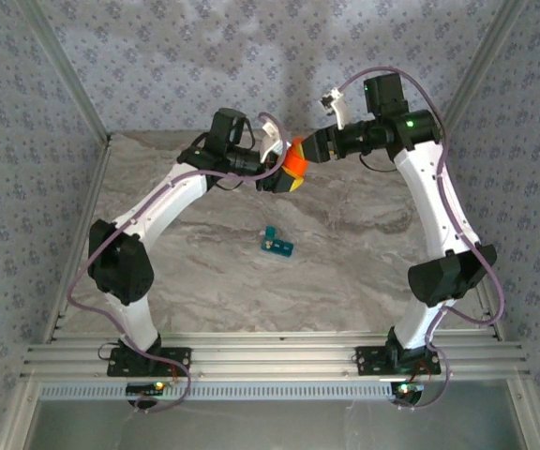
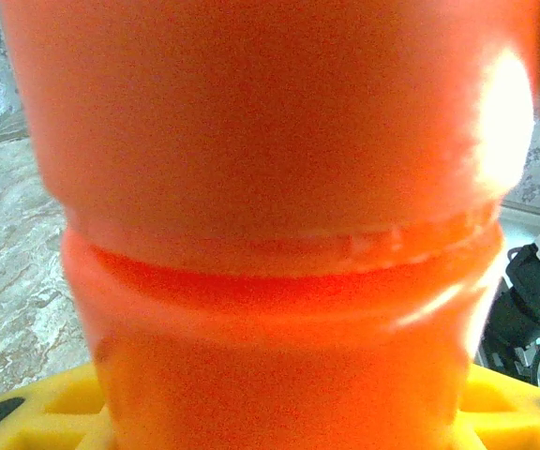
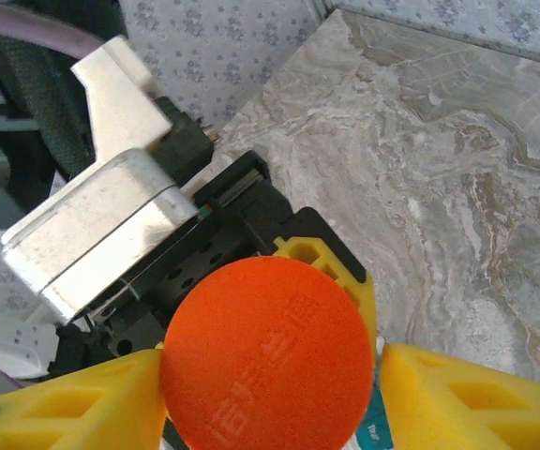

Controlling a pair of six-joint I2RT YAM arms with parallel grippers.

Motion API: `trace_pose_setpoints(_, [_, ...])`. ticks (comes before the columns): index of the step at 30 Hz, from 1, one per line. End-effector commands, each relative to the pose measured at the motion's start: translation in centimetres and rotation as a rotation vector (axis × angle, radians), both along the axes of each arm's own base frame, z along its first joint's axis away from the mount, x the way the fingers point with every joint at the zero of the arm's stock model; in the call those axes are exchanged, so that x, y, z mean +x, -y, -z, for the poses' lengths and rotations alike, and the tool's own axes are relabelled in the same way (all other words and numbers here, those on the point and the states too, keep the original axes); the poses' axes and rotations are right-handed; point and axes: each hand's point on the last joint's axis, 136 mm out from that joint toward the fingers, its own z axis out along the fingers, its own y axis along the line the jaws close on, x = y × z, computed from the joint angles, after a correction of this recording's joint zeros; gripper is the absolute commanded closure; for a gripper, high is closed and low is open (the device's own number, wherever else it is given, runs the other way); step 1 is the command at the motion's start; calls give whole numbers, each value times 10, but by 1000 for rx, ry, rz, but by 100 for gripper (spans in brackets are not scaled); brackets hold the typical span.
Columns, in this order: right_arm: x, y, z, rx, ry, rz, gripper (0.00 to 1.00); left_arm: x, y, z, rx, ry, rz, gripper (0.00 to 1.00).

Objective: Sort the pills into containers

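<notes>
- Expect light, stiff plastic from the teal pill box (image 1: 277,245), lying mid-tabletop (image 1: 345,272), well apart from both arms; likely to skid, so pinch across the long sides.
- Clamped on the orange bottle (image 1: 294,165) with the left fingers (image 2: 54,412), mid-air, tipped sideways.
- Flanking the cap (image 3: 268,352) with the right fingers (image 3: 467,394); cannot tell whether clamped.
- Raised with both arms, elbows bent, wrists meeting head-on.

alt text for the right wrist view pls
The round embossed end of an orange bottle sits between the right gripper's yellow fingers. Behind it, the left gripper holds the bottle above a grey marble table.
</notes>
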Motion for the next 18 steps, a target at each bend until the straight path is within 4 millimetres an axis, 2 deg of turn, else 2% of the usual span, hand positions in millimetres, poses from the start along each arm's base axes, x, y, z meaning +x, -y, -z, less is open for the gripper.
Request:
trace_pose_setpoints(1, [-3, -5, 0, 0, -9, -20, 48, -4, 4, -17, -37, 47, 39, 100])
trace_pose_setpoints(5, [-4, -7, 10, -18, -32, -12, 55, -2, 5, -21, -41, 66, 24, 100])
trace_pose_setpoints(9, [2, -4, 30, -26, -84, 68, 61, 5, 7, -29, -51, 115, -28, 100])
trace_pose_setpoints(18, [23, 2, 66, 64, -188, 299, 63, 14, 19, -51, -155, 267, -182, 100])
